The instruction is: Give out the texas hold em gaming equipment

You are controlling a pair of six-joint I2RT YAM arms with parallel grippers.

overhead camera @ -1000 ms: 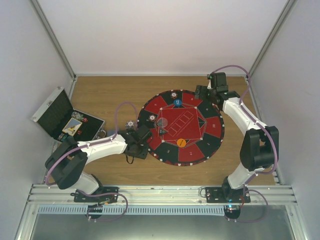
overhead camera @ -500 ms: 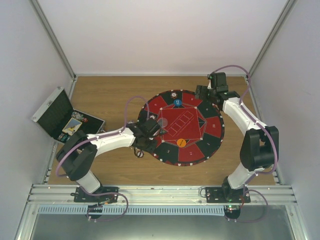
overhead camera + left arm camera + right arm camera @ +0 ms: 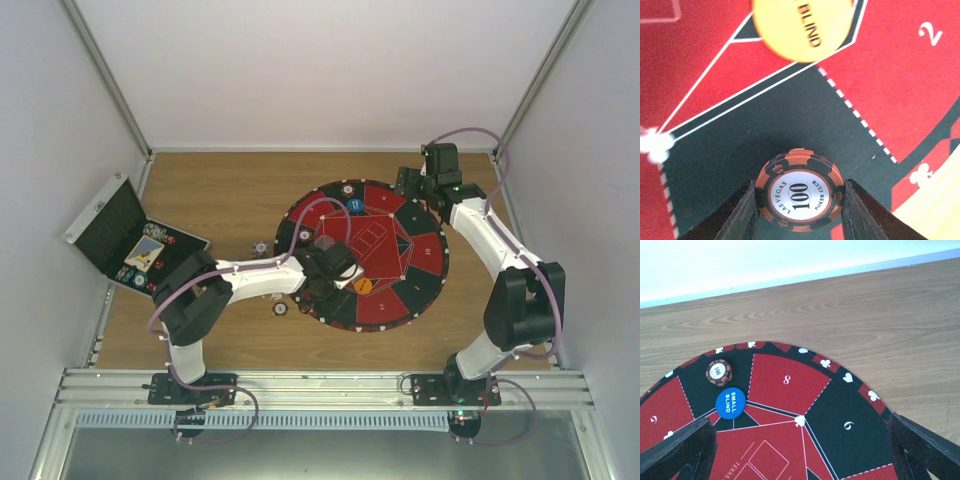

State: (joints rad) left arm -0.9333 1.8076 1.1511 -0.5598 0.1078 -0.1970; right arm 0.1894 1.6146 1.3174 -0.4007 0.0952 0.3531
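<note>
The wooden worktop point(image 3: 220, 190) is carrying a large round red-and-black numbered mat point(image 3: 425, 280) at its middle. An open black case point(image 3: 105, 225) is sitting at the left edge, with small game pieces point(image 3: 150, 250) lying inside it, too small to sort. The left arm point(image 3: 250, 280) is reaching over the near-left rim of the mat, while the right arm point(image 3: 490, 235) is bending up the right side toward the far rim. The right hand point(image 3: 800, 455) is hanging at the mat's far-right edge, its fingers standing wide apart with nothing between them. The left hand point(image 3: 801, 206) is pinching a dark red striped-edge poker chip point(image 3: 800, 192), marked 100 on its white centre, narrowly between both fingers. That chip is sitting over a dark segment of the mat, close to the orange disc point(image 3: 800, 27); whether it is touching the felt I cannot tell. The blue disc point(image 3: 730, 403) is lying near the far rim, with a second chip point(image 3: 719, 372) lying just beside it. Two more chips point(image 3: 261, 246) are lying on bare wood left of the mat.
</note>
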